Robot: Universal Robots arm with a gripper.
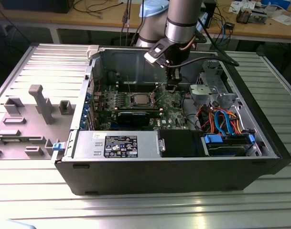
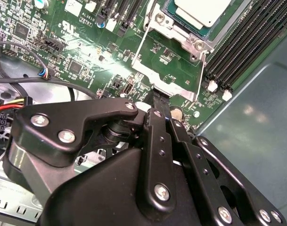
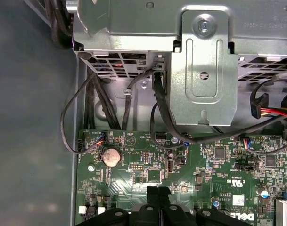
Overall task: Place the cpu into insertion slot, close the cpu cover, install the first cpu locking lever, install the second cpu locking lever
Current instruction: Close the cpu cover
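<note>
With the gripper [image 2: 157,96] pinched together, we are working at the open cover [image 2: 166,77], risking it slipping off the rim and gouging the board [image 2: 86,52] by the cpu [image 2: 202,12].

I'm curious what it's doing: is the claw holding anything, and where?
Cannot tell. The claw sits at the cpu cover's edge; the cpu lies in the insertion slot.

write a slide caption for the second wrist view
Gripper poised just beside the silver frame that surrounds the chip on the green circuit board.
</note>
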